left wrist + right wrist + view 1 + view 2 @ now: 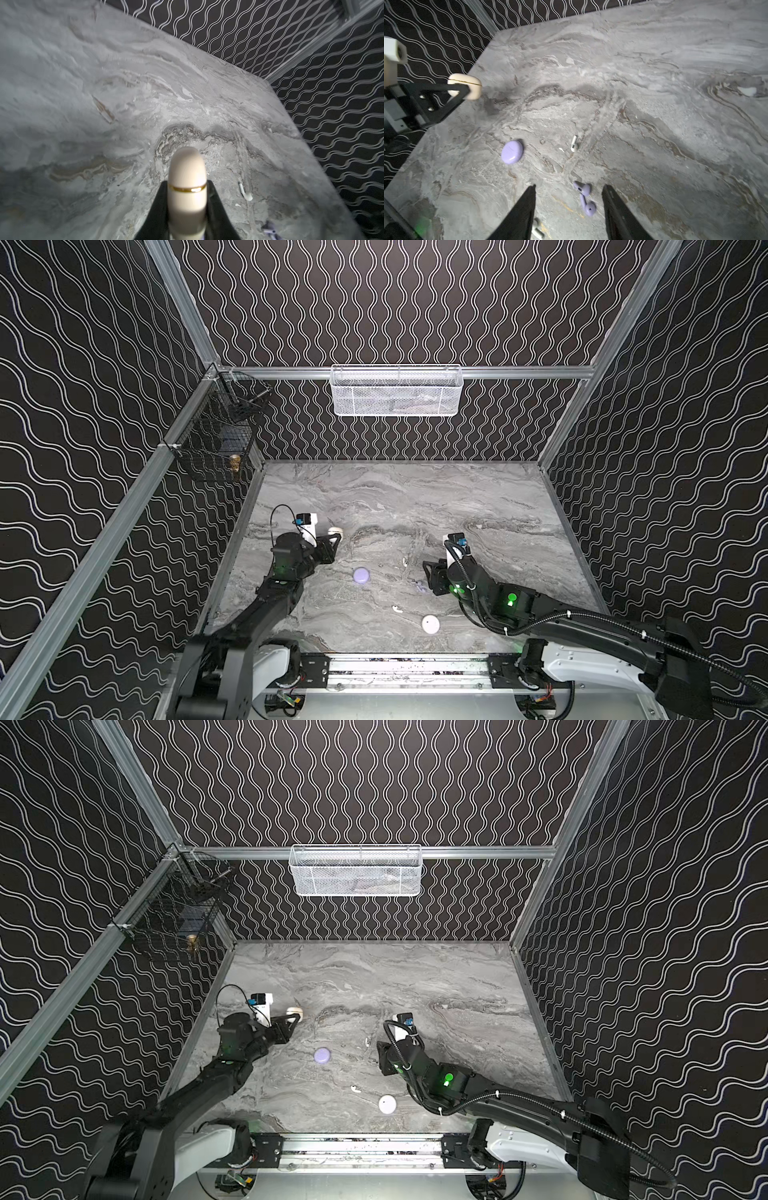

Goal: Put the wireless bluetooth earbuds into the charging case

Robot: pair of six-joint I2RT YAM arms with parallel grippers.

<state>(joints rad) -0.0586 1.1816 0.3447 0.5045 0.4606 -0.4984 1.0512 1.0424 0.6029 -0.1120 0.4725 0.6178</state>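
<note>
- Well left of the lavender case (512,152), the left claw (187,185) clamps a shut cream case (187,166).
- Right of that case lies a white earbud (574,143); further right, two lavender earbuds (589,208) lie touching.
- The right claw (569,186) hangs over the pair, jaws apart, empty; closing now would grip only air.
</note>
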